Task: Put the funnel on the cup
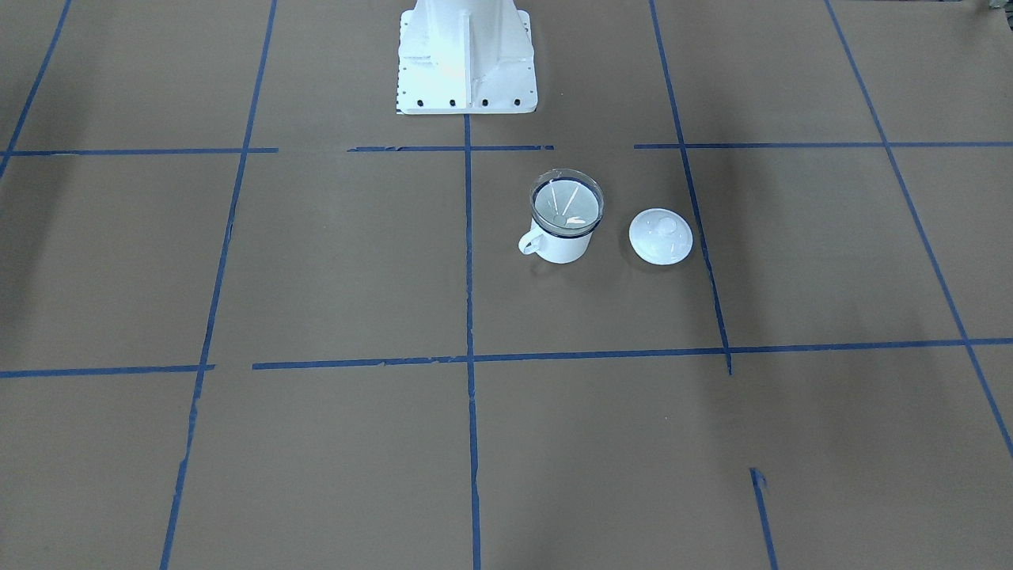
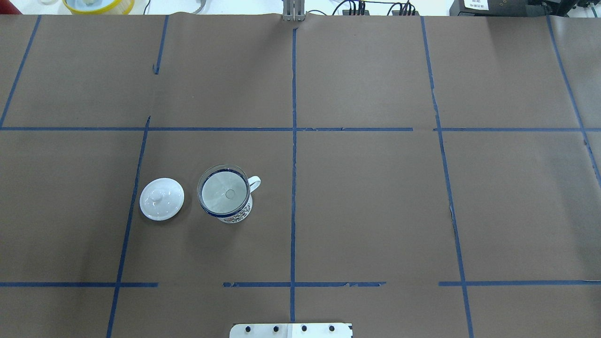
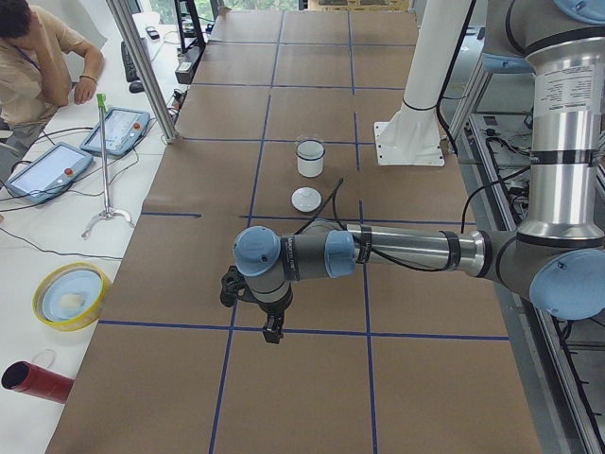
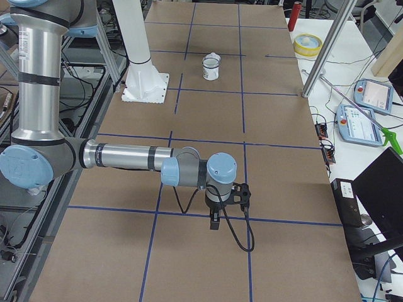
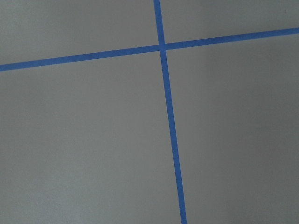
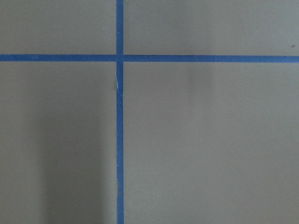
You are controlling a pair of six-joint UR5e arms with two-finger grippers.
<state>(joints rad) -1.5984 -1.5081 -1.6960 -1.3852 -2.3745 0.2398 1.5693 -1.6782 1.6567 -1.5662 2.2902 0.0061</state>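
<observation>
The clear funnel [image 1: 566, 204] sits in the mouth of the white cup [image 1: 562, 247] with the dark blue rim, its stem pointing down inside. Both also show in the overhead view, the funnel [image 2: 224, 191] on the cup [image 2: 236, 215]. Neither gripper is near them. My left gripper [image 3: 270, 333] hangs over the table's near half in the exterior left view. My right gripper [image 4: 215, 223] hangs over the near half in the exterior right view. I cannot tell whether either is open or shut. Both wrist views show only brown paper and blue tape.
A round white knobbed lid [image 1: 661, 236] lies on the table beside the cup, apart from it. The robot's white base [image 1: 467, 55] stands behind them. A yellow bowl [image 3: 71, 295] and a red cylinder [image 3: 33, 380] lie off the table; an operator [image 3: 33, 57] sits nearby.
</observation>
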